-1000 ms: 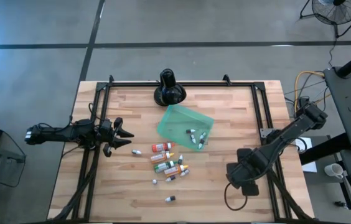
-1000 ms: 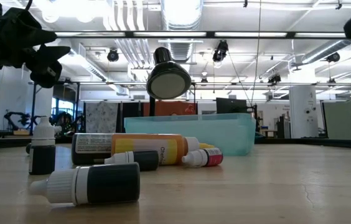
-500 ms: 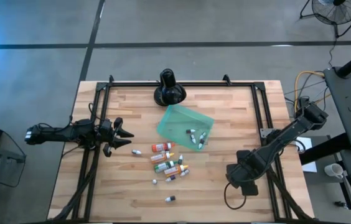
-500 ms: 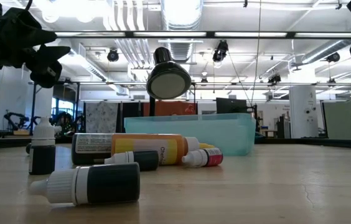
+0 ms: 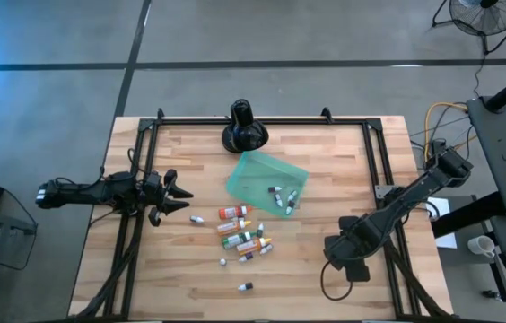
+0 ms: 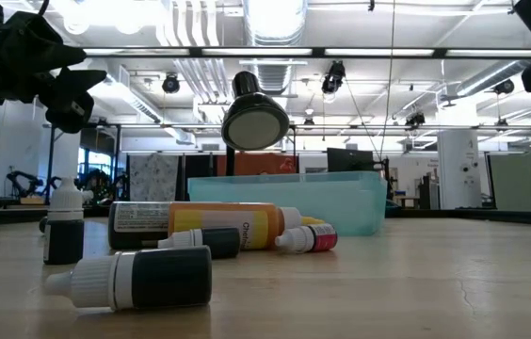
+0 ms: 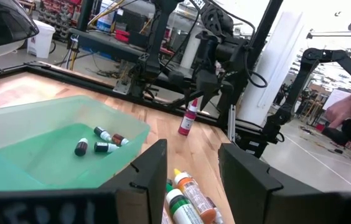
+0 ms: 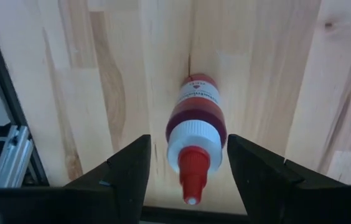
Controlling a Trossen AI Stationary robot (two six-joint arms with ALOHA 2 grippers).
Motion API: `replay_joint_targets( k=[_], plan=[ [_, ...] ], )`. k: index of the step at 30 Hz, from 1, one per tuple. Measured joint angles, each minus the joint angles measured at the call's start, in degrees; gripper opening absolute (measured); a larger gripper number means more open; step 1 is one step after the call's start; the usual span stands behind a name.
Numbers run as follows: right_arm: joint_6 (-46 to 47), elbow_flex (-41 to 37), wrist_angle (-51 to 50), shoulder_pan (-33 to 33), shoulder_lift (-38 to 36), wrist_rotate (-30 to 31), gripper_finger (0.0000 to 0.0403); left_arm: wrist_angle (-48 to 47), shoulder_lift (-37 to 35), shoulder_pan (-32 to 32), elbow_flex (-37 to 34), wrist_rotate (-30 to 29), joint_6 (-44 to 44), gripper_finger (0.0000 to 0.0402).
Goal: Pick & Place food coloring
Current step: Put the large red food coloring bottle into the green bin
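Note:
Small food coloring bottles (image 5: 244, 235) lie scattered at mid-table, and several more (image 5: 282, 196) lie in the teal tray (image 5: 266, 179). A red bottle (image 8: 195, 115) with a white collar and red cap stands upright on the wood near the right edge. My right gripper (image 8: 189, 142) points down over it, open, one finger on each side of its shoulder. In the high view that gripper (image 5: 343, 256) hides the bottle. The left wrist view shows the bottle (image 7: 188, 118) under it. My left gripper (image 5: 181, 199) waits open at the table's left, pointing level. My right gripper comes at the red bottle from above, straddling its upper body below the cap. A narrow strip of wood shows between one finger (image 8: 129, 171) and the bottle. The other finger (image 8: 256, 168) stands right against the bottle's side (image 8: 224, 134); I cannot tell whether it touches.
A black round-based stand (image 5: 244, 126) stands at the far edge behind the tray. Single bottles lie apart from the cluster (image 5: 245, 287) (image 5: 197, 219). Black frame rails (image 5: 388, 179) run along the table's sides. Bare wood surrounds the red bottle.
My right gripper has sunk a little over the red bottle, still pointing down. The bottle and the other bottles have stayed where they were.

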Motion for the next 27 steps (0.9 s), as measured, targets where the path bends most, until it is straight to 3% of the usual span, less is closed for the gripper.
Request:
replay_joint_targets(
  k=[7, 19, 27],
  plan=[
    [0.1, -0.8, 0.2, -0.3, 0.0, 0.0, 0.0198, 0.0, 0.0, 0.0, 0.0, 0.0, 0.0, 0.0117],
    [-0.2, -0.6, 0.1, -0.3, 0.0, 0.1, 0.0112, 0.0, 0.0, 0.0, 0.0, 0.0, 0.0, 0.0117],
    [-3.1, -0.8, 0.1, -0.4, -0.1, 1.5, 0.0119, 0.0, 0.0, 0.0, 0.0, 0.0, 0.0, 0.0117]
  ],
)
